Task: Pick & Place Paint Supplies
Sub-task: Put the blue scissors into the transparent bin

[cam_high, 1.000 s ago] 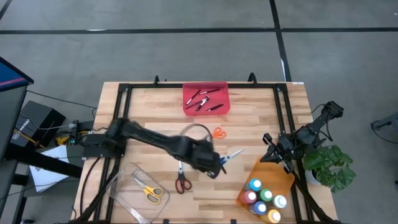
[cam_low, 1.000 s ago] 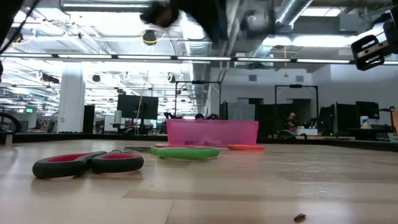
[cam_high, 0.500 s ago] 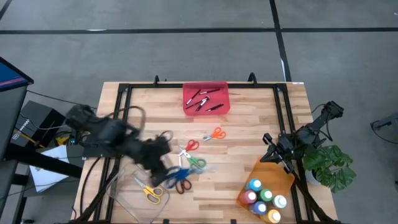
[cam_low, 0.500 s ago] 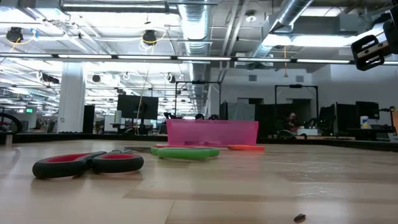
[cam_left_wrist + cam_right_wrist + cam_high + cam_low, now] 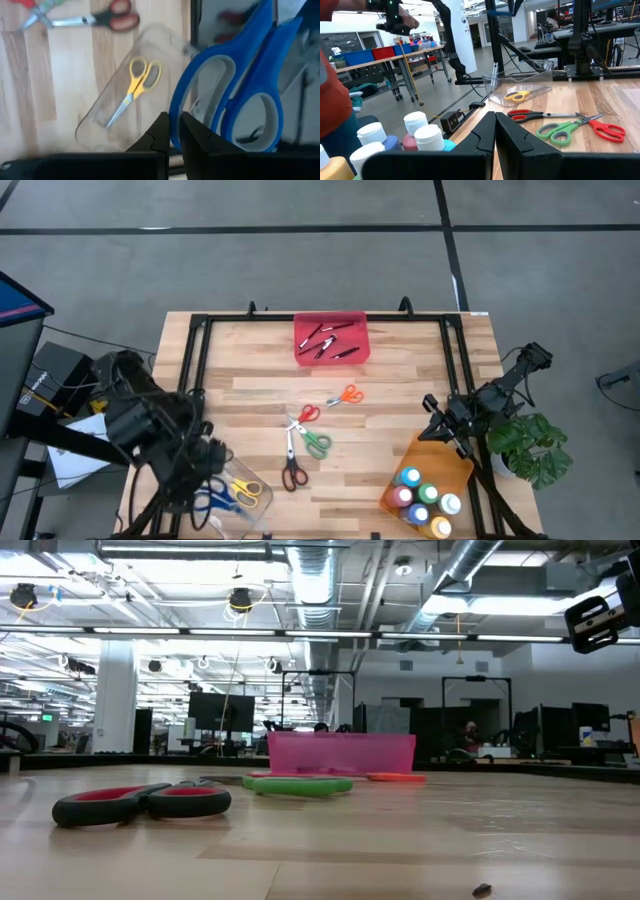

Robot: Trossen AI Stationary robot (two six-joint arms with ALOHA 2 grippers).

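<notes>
My left gripper point(image 5: 207, 483) hangs over the clear tray point(image 5: 228, 510) at the table's near left and is shut on blue-handled scissors point(image 5: 217, 500), whose large handle loops point(image 5: 235, 95) fill the left wrist view. Yellow scissors point(image 5: 135, 87) lie flat in the clear tray. Red-and-black scissors point(image 5: 292, 471), green scissors point(image 5: 316, 443), small red scissors point(image 5: 304, 415) and orange scissors point(image 5: 347, 394) lie flat mid-table. Dark brushes point(image 5: 328, 340) lie in the red tray. Paint bottles point(image 5: 424, 495) stand in the orange tray. My right gripper point(image 5: 441, 426) waits shut beside that tray. My left gripper pinches the blue scissors between its two fingers at the rim of one handle loop point(image 5: 174, 125). The fingers point down from above. The scissors are lifted clear over the clear tray, with both loops standing out past the fingertips.
The red tray point(image 5: 332, 355) sits at the far middle and the orange tray point(image 5: 440, 455) at the near right. A potted plant point(image 5: 530, 448) stands off the table's right edge. Bare wood lies between the scattered scissors and the orange tray.
My left arm has swung from the table's middle toward the near left corner, carrying the blue scissors clear of the wood until they hang over the clear tray. It has left the low view. The other scissors have stayed where they lay.
</notes>
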